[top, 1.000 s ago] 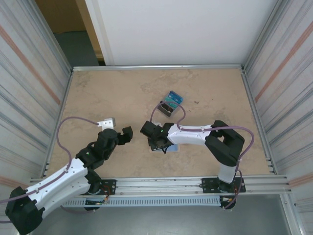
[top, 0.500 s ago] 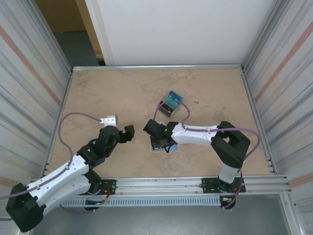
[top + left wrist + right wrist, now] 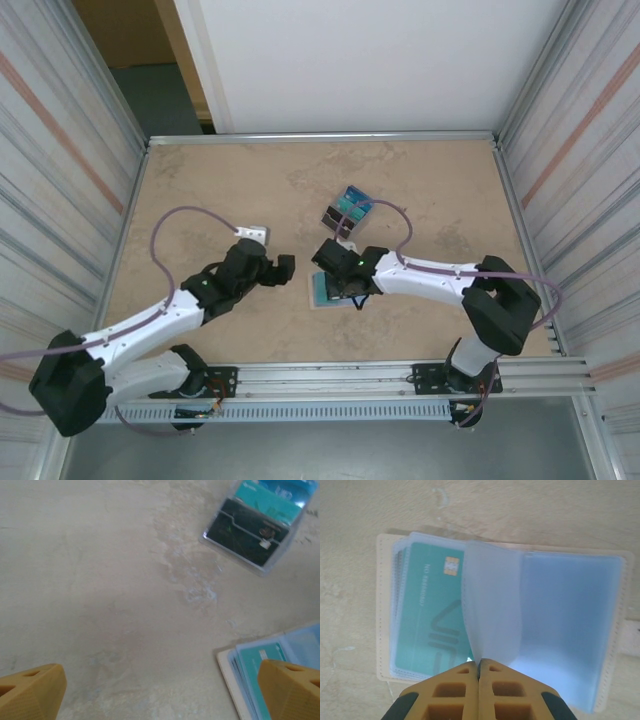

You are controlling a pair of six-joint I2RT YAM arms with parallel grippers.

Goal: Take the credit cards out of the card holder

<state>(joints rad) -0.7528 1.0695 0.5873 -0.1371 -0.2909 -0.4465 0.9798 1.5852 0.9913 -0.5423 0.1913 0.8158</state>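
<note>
Left to right: left jaws spread wide and empty above the beige mottled bench (image 3: pixel 200 190); one tan folding card holder (image 3: pixel 382 605) lying open near the bench's front, one teal chip card (image 3: pixel 430 620) in its clear sleeves; right jaws closed at a raised sleeve's edge; behind, one clear case of cards, blue, teal and dark.

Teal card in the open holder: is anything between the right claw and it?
Yes. The teal card sits inside a clear pocket of the card holder, and a loose clear page rises right at the tips of the shut right claw. Nothing else visible blocks it.
</note>
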